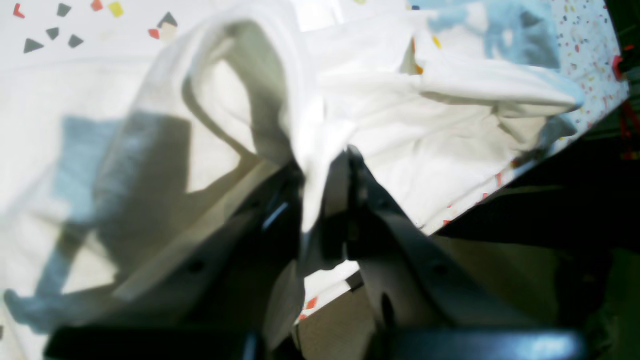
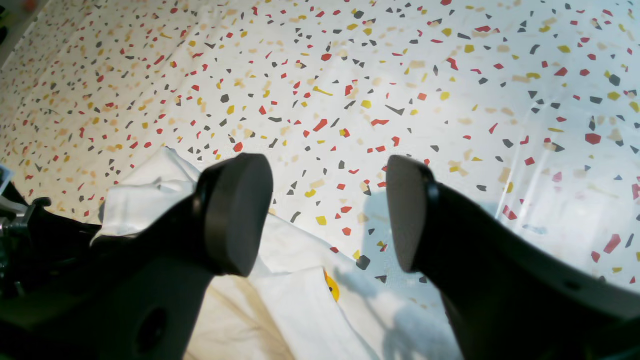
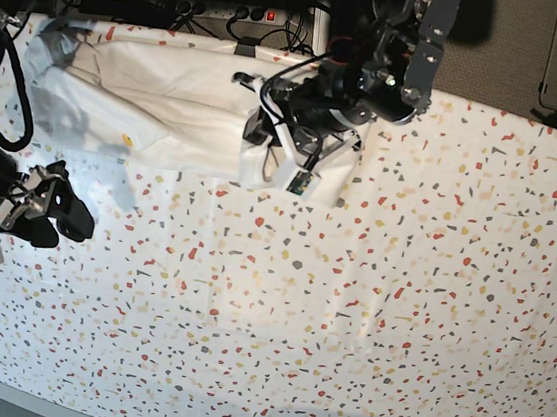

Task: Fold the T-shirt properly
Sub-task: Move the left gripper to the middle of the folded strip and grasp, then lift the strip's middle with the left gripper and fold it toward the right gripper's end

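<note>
Table covered edge to edge in white speckled cover, red/yellow/grey flecks, bit wrinkly mid-table. T-shirt lying along far edge in base view, bunched, white side up, tiny yellow print bit showing. Rest of cover bare.

Bare speckled table cover ahead of right pincer — T-shirt bunched along far edge

The left gripper covers one end of the T-shirt. At 6 o'clock in the right wrist view, the cloth is cut off.
</note>
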Action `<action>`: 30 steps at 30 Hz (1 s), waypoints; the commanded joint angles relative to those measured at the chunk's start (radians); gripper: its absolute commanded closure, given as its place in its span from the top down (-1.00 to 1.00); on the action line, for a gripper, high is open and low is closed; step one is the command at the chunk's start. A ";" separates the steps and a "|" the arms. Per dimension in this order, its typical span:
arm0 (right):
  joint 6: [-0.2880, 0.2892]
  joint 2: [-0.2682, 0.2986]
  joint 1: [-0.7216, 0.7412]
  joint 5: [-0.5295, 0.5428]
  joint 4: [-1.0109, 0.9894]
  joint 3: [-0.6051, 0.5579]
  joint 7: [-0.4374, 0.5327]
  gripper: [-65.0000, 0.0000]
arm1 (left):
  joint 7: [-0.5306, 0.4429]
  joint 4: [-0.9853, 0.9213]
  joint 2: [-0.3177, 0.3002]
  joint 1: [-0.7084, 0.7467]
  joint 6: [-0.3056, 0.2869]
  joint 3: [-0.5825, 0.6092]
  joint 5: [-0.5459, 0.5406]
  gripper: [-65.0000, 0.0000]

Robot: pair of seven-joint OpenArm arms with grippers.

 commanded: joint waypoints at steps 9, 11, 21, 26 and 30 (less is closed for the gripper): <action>0.005 0.017 0.019 0.016 0.016 0.007 0.023 0.20 | -0.015 0.014 0.014 -0.009 -0.061 0.006 -0.191 -0.36; 0.005 0.016 0.020 0.016 0.016 0.007 0.023 0.20 | -0.016 0.014 0.014 -0.009 -0.110 0.014 -0.248 -0.36; 0.005 0.016 0.019 0.011 0.015 0.007 0.023 0.20 | -0.005 0.041 0.013 -0.090 -0.151 0.064 -0.065 -0.36; 0.005 0.017 0.019 0.011 0.015 0.007 0.023 0.20 | 0.124 0.132 0.012 -0.135 -0.145 0.064 0.181 -0.36; 0.005 0.016 0.019 0.011 0.015 0.007 0.023 0.20 | 0.169 0.183 0.004 -0.076 -0.092 0.070 0.188 -0.36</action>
